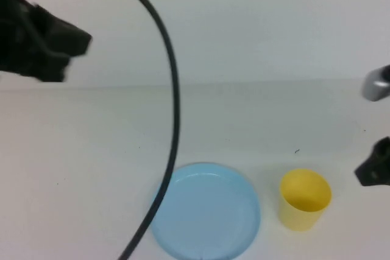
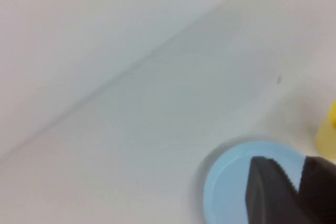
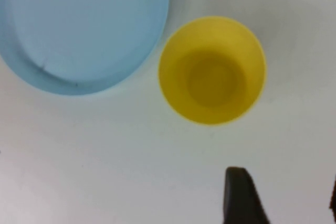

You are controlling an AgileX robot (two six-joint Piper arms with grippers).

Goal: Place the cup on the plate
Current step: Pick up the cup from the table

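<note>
No writing shows anywhere. The small yellow plastic cup [image 1: 304, 199] stands upright on the white table [image 1: 85, 168], just beside the round light-blue plastic plate [image 1: 207, 211], near the right gripper [image 3: 283, 195], whose fingers are spread wide. The left gripper [image 2: 296, 182], raised well apart, is narrowly parted.

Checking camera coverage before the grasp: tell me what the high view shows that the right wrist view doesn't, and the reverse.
Only the high view: the left claw raised at far left, a black cable crossing the plate's left edge, and the table's far edge. Only the right wrist view: the cup's inside bottom, seen from above, with the right claw open beside it. Both: the cup upright on the table, right of the plate, not on it.
</note>
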